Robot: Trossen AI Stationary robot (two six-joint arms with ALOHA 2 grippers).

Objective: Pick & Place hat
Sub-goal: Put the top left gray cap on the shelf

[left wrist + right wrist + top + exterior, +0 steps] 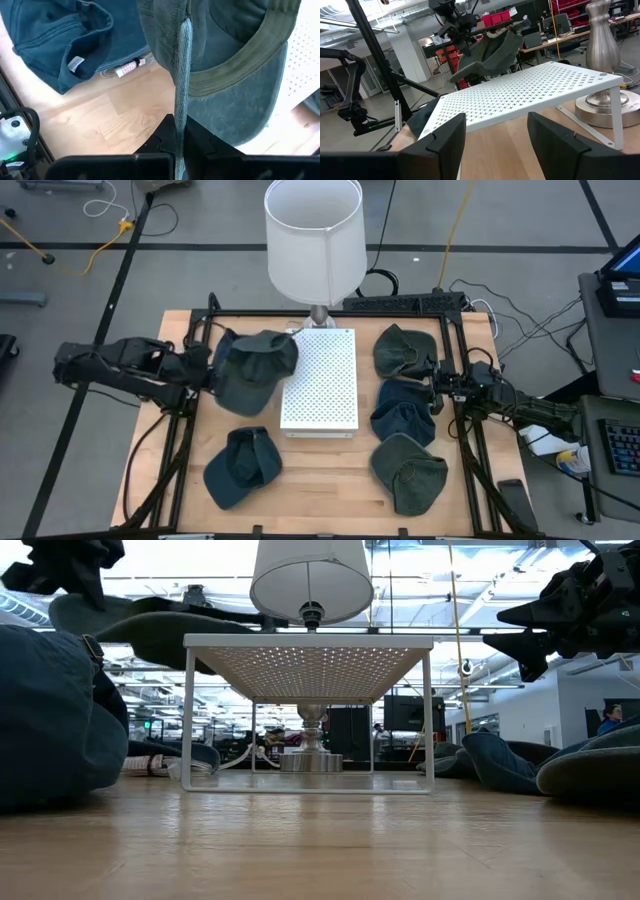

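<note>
Table (pixel 320 455) of pale wood is the biggest thing here, and on its middle stands the white rack (pixel 320 380) full of small holes, with the lamp (pixel 314 235) just behind it on the far side. My left gripper (pixel 205 370) is at the left of the rack, its jaws pinched tight on the green hat (pixel 255 368). The hat hangs in the air, with its brim still to the left of the rack. In my left wrist view the cloth is pressed thin between my fingers (pixel 165 140).

I judge the step in hand is to carry this hat onto the rack top. To do it well, I should keep it higher than the rack edge, move right until most of the crown is above the holes, and only then go down and let go. If the brim catches the edge, the hat may fold or slip off.

My right gripper (pixel 440 385) waits at the right side with its jaws half open and holding nothing. Room is narrow there: three hats (pixel 405 415) lie near it. The blue hat (pixel 243 468) lies on the near left, well below my path.
</note>
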